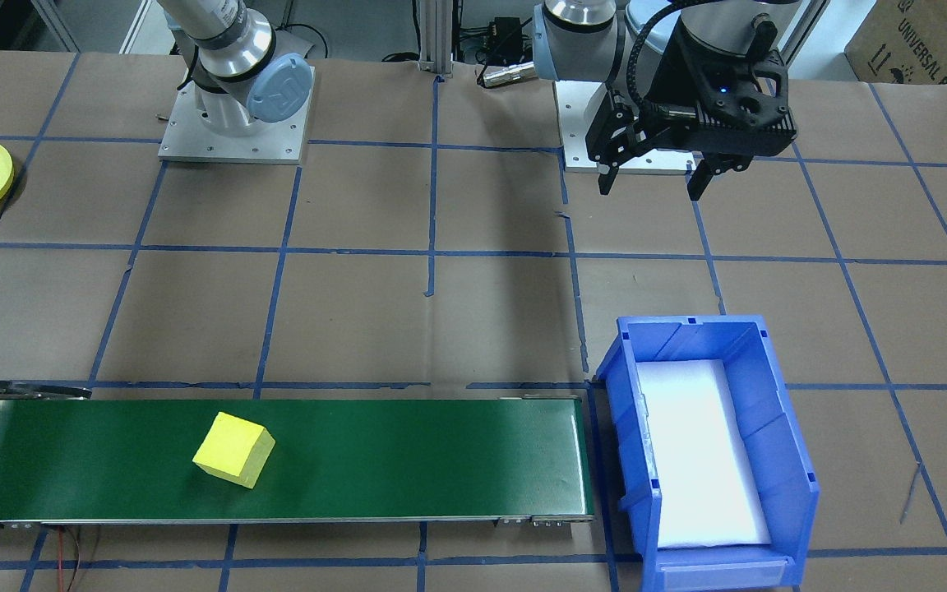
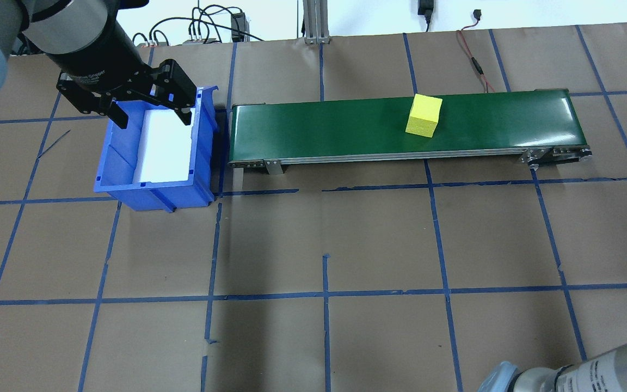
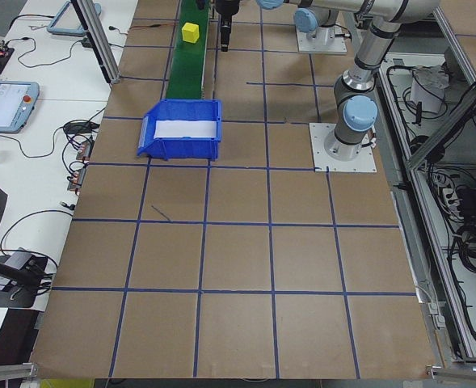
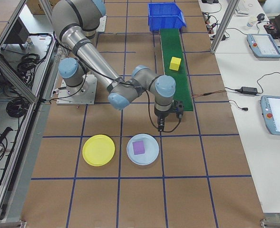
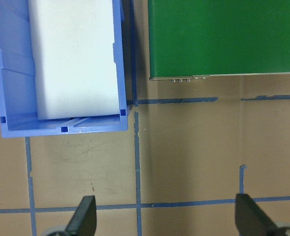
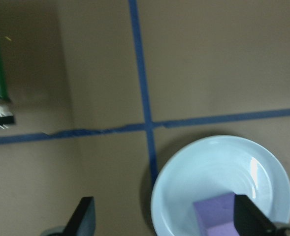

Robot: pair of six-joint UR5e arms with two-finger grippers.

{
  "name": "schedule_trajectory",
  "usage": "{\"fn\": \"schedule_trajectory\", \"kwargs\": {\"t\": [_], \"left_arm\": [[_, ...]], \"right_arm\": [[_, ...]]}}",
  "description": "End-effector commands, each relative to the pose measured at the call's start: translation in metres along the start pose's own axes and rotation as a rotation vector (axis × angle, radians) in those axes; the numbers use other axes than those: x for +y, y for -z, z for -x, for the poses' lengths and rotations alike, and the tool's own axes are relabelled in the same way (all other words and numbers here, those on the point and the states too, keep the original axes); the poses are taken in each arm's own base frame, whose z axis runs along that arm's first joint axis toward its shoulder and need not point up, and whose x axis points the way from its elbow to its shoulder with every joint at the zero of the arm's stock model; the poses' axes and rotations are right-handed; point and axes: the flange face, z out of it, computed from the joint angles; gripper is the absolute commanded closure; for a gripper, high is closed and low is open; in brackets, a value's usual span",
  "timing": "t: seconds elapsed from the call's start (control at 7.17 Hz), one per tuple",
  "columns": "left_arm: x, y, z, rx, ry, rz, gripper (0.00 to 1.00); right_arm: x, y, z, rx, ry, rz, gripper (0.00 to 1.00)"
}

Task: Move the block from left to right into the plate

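Yellow block point(image 1: 233, 450) sits on the green conveyor belt point(image 1: 408, 456), toward the robot's right end of it, resting flat on one face. It is a cube, so no long axis shows; it stands turned a little against the belt's run, its edges skewed to the belt's sides and one corner aimed toward the operators' side.

The plate point(image 4: 98, 150), bright yellow and round, lies flat on the brown paper table point(image 2: 379, 245) out past the belt's right-hand end, well apart from the block. Just beside it is a pale blue plate point(image 4: 143, 149) with a purple block point(image 4: 139, 147) on it.

The right gripper point(image 6: 163, 216) hangs over the table near the belt's end, its fingers point(image 6: 83, 215) spread wide with nothing between them; the pale blue plate and a corner of the purple block lie beneath it. That wrist picture is soft and blurred, and the purple block is cut off at the bottom edge.

The left gripper point(image 1: 653, 179) is held above the table near the blue bin point(image 2: 153, 149), jaws wide apart and empty. The bin stands at the belt's left end, a white pad point(image 5: 73, 59) covering its floor.

In the front-facing view the yellow plate is cut by the frame's edge, and only a sliver of the pale blue one shows. From the far left-end camera the block is only a small yellow speck on the belt.
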Motion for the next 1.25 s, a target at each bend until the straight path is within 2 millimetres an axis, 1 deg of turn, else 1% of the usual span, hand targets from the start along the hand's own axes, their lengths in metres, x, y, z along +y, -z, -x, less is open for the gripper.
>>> {"fn": "schedule_trajectory", "kwargs": {"t": [0.0,0.14,0.28,0.42,0.56,0.7,0.98,1.12], "left_arm": [[0.0,0.001,-0.001,0.0,-0.005,-0.004,0.0],[0.0,0.001,-0.001,0.0,-0.006,-0.004,0.0],[-0.001,0.003,-0.001,0.002,-0.002,-0.01,0.0],[-0.001,0.003,-0.002,0.003,-0.002,-0.013,0.0],[-0.001,0.004,-0.001,0.003,0.001,-0.013,0.0],[-0.001,0.004,-0.002,0.003,-0.004,-0.013,0.0],[-0.001,0.004,-0.002,0.005,-0.004,-0.014,0.0],[-0.001,0.004,-0.002,0.006,-0.004,-0.014,0.0]], "right_arm": [[-0.046,-0.015,0.089,-0.096,-0.109,-0.031,0.0],[-0.074,-0.017,0.112,-0.2,-0.207,-0.072,0.0],[-0.085,-0.019,0.138,-0.219,-0.248,-0.068,0.0],[-0.091,-0.024,0.158,-0.231,-0.317,-0.048,0.0],[-0.096,-0.031,0.17,-0.304,-0.356,-0.055,0.0],[-0.098,-0.027,0.184,-0.318,-0.386,-0.053,0.0],[-0.102,-0.026,0.237,-0.328,-0.416,-0.049,0.0],[-0.101,-0.031,0.239,-0.328,-0.407,-0.045,0.0]]}}
